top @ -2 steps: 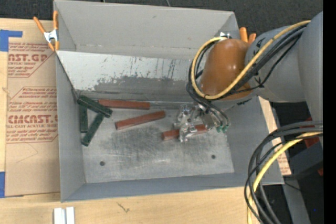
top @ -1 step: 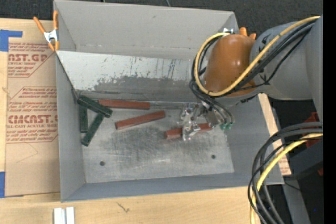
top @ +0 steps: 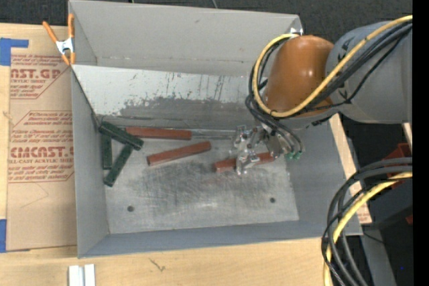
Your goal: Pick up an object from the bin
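Note:
My gripper (top: 245, 159) is low in the bin's right part, its metal fingers straddling a short reddish-brown stick (top: 226, 165) that lies flat on the floor. The stick passes between the fingers and pokes out on both sides; how tightly the fingers close on it I cannot tell. A longer reddish-brown stick (top: 178, 154) lies to the left of it, a little tilted. Another long reddish-brown stick (top: 158, 134) lies farther back, along the foot of the sloping back wall.
Three dark green sticks (top: 116, 151) lie crossed in the bin's left part, near the left wall. The arm with its orange cover and yellow-black cables hangs over the bin's right rim. The front half of the floor is bare metal.

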Robot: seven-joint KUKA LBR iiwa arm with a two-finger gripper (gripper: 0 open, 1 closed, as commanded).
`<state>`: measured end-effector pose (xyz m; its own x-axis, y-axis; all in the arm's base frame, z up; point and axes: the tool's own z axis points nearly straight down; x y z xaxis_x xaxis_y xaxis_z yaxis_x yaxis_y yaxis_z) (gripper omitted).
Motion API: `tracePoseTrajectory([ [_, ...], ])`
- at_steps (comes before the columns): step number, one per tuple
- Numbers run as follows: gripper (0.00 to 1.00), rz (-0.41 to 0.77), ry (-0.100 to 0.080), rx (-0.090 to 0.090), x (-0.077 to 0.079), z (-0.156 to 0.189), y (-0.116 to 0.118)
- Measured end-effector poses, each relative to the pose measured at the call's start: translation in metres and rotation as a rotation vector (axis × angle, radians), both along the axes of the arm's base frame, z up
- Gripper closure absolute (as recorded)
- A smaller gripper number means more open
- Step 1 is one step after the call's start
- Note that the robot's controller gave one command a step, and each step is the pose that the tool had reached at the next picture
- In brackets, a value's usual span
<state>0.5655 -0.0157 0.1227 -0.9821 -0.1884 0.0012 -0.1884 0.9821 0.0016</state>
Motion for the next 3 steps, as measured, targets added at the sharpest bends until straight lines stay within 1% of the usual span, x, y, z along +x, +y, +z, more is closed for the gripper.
tracePoseTrajectory([
  [3, 1.00, 0.000, -0.002, -0.001, 0.000, 0.056, 0.000],
])
